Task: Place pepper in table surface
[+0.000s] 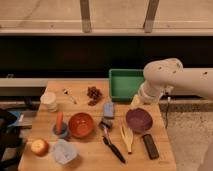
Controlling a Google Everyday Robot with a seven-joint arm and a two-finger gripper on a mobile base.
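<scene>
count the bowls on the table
3: orange-red bowl centre-front, purple bowl to its right beside the gripper, small blue bowl holding the pepper to its left. One could hide behind the arm.

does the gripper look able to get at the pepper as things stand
Probably yes, with a long reach: the gripper is by the green bin at the right, while the pepper sticks up from a blue bowl at the left, uncovered from above.

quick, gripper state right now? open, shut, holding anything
gripper: cannot tell; it hangs between the green bin and the purple bowl, away from the pepper.
</scene>
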